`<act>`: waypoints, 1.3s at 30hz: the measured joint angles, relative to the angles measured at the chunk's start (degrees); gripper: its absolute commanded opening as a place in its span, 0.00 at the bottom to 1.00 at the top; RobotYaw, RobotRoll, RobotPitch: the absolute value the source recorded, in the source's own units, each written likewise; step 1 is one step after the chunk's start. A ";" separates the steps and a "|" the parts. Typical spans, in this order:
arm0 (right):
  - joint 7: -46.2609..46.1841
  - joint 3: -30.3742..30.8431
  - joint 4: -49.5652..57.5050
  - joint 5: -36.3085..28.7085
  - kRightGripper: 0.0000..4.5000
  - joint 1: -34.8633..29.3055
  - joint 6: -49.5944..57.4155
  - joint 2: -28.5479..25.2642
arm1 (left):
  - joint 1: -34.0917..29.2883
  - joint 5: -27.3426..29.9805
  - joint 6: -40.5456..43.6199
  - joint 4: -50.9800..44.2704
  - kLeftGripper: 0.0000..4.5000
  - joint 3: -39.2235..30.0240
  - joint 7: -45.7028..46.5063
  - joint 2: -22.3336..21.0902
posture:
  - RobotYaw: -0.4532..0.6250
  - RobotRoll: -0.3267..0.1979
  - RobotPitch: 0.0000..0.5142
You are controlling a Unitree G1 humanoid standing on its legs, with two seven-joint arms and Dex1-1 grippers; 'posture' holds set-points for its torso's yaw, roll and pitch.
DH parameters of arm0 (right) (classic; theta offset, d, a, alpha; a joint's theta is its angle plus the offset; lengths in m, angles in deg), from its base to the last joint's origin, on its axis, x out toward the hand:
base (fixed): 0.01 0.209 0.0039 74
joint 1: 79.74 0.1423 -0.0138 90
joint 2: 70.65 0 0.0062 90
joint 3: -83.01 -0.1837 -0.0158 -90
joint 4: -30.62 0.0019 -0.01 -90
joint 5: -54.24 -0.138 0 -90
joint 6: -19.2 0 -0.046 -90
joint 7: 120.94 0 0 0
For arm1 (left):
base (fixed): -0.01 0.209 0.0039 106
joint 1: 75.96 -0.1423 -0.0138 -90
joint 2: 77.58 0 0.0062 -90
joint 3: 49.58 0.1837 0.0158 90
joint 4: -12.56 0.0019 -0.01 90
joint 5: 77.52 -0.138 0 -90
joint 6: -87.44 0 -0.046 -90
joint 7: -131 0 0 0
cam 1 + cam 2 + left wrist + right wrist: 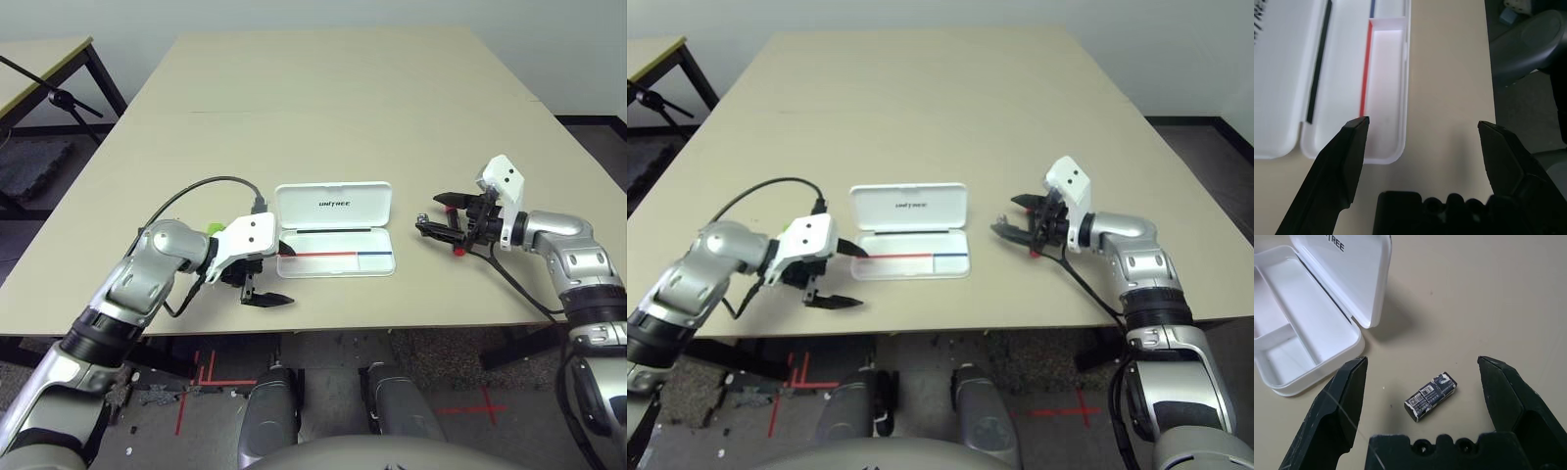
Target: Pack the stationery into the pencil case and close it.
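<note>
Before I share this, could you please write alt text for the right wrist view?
A small dark block lies on the table between the right gripper's open, empty fingers. Beside it, the white case stands open, its visible compartments empty.

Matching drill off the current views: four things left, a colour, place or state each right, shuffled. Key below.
1. pencil case
2. barcode-printed block
3. left gripper
4. divider strip

A. on the table, below the open right gripper
B. red and blue
C. white, lid up
D. fingers apart, at the case's left end

Pairs: 1-C, 2-A, 3-D, 4-B
</note>
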 measured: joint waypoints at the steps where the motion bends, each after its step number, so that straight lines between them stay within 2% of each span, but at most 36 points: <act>1: 0.07 -0.05 0.11 -0.22 1.00 -0.02 0.05 -0.04 | 0.01 0.58 0.33 -0.45 1.00 -1.05 0.16 -0.34 | 0.32 0.62 0.14; 6: -0.56 -1.94 4.38 -2.72 1.00 -0.41 1.24 -0.04 | 1.36 3.12 2.78 -2.77 1.00 -3.19 1.62 -0.30 | 0.32 0.62 0.15; 9: -6.34 -5.05 8.45 -4.37 1.00 -0.31 3.82 1.33 | 1.72 3.68 3.77 -4.07 1.00 -3.26 2.48 -0.18 | 0.31 0.62 0.15; 14: -25.81 -10.38 15.93 -4.39 1.00 1.01 16.21 4.81 | 2.55 3.81 5.04 -4.32 1.00 -3.14 3.20 -0.13 | 0.30 0.62 0.16; 18: -42.42 -14.29 22.28 -3.58 1.00 2.34 32.42 9.00 | 3.66 3.92 6.05 -4.50 1.00 -2.99 3.21 0.23 | 0.27 0.62 0.17; 22: -51.62 -16.53 25.41 -3.57 1.00 2.68 43.34 12.38 | 4.99 3.92 6.58 -4.45 1.00 -1.84 3.19 1.06 | 0.26 0.62 0.17; 27: -56.56 -18.38 27.90 -3.93 1.00 2.00 50.00 15.57 | 6.37 3.76 6.46 -3.86 1.00 -0.31 3.18 2.39 | 0.25 0.62 0.16; 39: -55.42 -16.88 29.06 -4.28 1.00 -2.01 55.18 14.61 | 6.73 2.77 2.97 -1.35 1.00 0.79 3.19 3.05 | 0.25 0.62 0.16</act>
